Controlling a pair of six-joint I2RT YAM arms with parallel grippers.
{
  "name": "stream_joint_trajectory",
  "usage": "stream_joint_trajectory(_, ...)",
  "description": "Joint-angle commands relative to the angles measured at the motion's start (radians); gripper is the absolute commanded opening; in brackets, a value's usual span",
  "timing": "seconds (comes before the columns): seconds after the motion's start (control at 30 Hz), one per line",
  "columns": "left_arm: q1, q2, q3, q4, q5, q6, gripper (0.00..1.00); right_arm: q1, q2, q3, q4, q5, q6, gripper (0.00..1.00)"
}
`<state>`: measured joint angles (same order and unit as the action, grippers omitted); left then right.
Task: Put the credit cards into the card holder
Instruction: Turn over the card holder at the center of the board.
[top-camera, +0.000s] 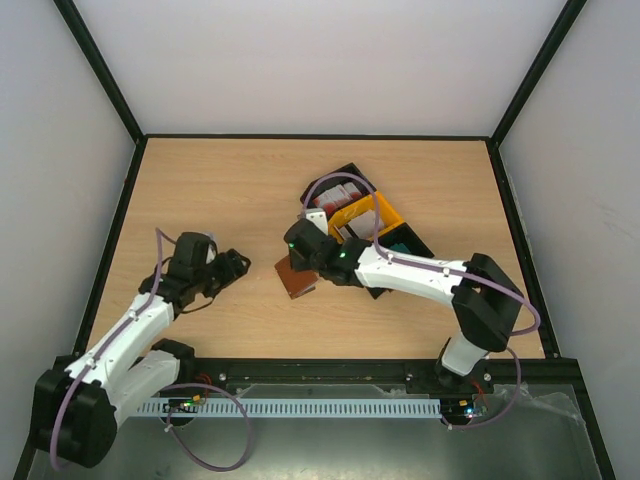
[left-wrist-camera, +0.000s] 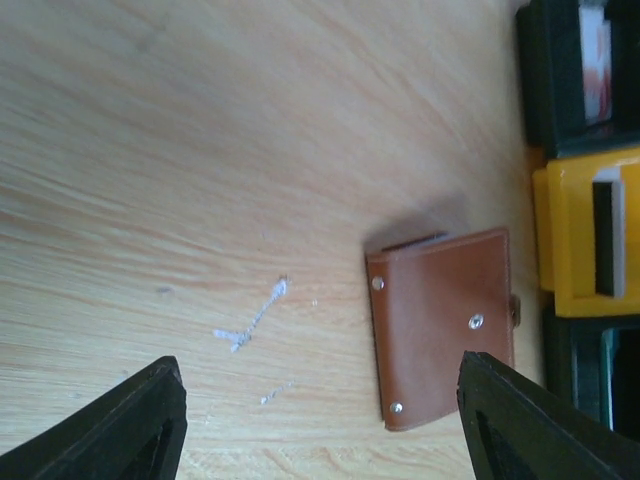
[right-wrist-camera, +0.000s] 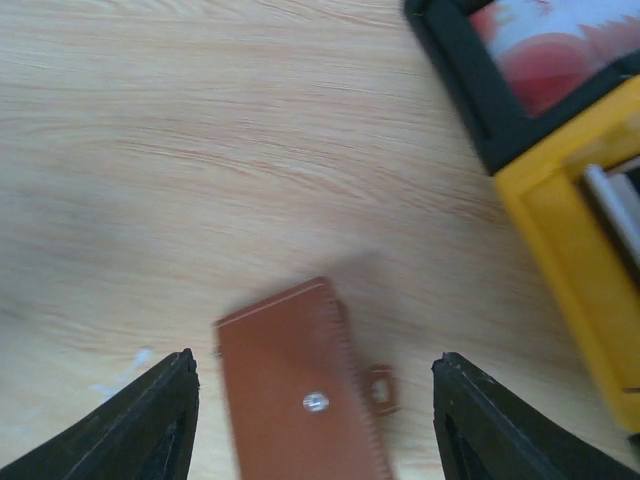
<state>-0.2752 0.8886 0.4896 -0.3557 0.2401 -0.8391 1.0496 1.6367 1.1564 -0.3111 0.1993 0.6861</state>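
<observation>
The brown leather card holder (top-camera: 296, 277) lies folded flat on the table just left of the bin tray, and it also shows as the card holder (left-wrist-camera: 440, 325) and card holder (right-wrist-camera: 300, 385) in the wrist views. My right gripper (top-camera: 298, 254) hovers over it, open, jaws wide on either side with nothing held (right-wrist-camera: 315, 365). My left gripper (top-camera: 238, 262) stands open to the holder's left over bare wood (left-wrist-camera: 318, 370). Credit cards sit in the tray: red-and-white cards (top-camera: 340, 192), grey cards with a dark stripe (left-wrist-camera: 608, 235), teal cards (top-camera: 399, 247).
The black-and-yellow three-compartment tray (top-camera: 386, 208) lies angled right of centre, its yellow wall (right-wrist-camera: 560, 270) close to my right gripper. White scuff marks (left-wrist-camera: 250, 320) dot the wood. Black frame posts and pale walls bound the table.
</observation>
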Motion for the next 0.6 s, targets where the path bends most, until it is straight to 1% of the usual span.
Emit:
stream_joint_trajectory(0.0,-0.089,0.067,-0.038,0.115,0.067,-0.058,0.76,-0.042,0.034,-0.027,-0.064,0.028,-0.087,0.62)
stream_joint_trajectory(0.13,-0.200,0.160,-0.053,0.212,0.034,-0.122,0.76,-0.051,0.073,-0.026,-0.072,-0.011,-0.132,0.61)
stream_joint_trajectory(0.2,-0.234,0.214,-0.052,0.238,0.011,-0.140,0.76,-0.052,0.089,-0.026,-0.068,-0.032,-0.143,0.61)
stream_joint_trajectory(0.3,-0.261,0.288,-0.052,0.274,0.000,-0.155,0.76,-0.052,0.119,-0.024,-0.067,-0.041,-0.151,0.60)
stream_joint_trajectory(0.5,-0.288,0.384,-0.038,0.320,-0.001,-0.160,0.75,-0.055,0.191,-0.006,-0.102,0.049,-0.148,0.53)
stream_joint_trajectory(0.57,-0.292,0.410,-0.028,0.325,-0.003,-0.156,0.75,-0.068,0.204,-0.007,-0.090,0.047,-0.148,0.51)
